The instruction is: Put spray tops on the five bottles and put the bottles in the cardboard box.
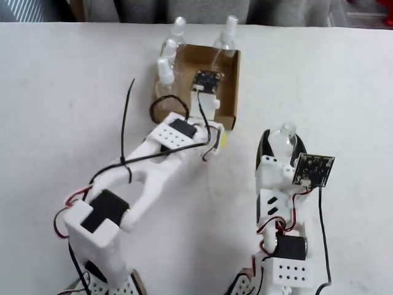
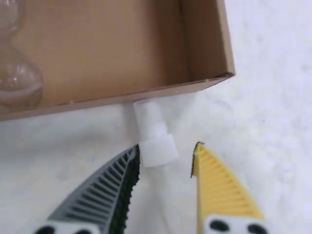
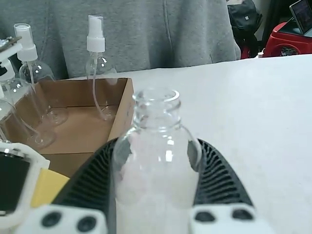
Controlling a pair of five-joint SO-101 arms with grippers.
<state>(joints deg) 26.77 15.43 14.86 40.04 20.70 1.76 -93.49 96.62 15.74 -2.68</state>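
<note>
Count: five clear bottles, one cardboard box (image 1: 232,92). Four capped bottles (image 1: 228,31) with white spray tops stand in the box. The fifth bottle (image 3: 156,117) is uncapped and upright, with the right gripper (image 3: 156,146) clenched on its body. One loose spray top (image 2: 151,129) lies on the table (image 2: 273,122) against the box's outer wall, between the spread fingers of the left gripper (image 2: 167,147).

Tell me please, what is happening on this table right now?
The right hand is shut on an upright clear bottle that has no top yet, near the cardboard box. The left hand is open, its fingers on either side of a white spray top lying on the table just outside the box. Several bottles with tops already stand in the box.
</note>
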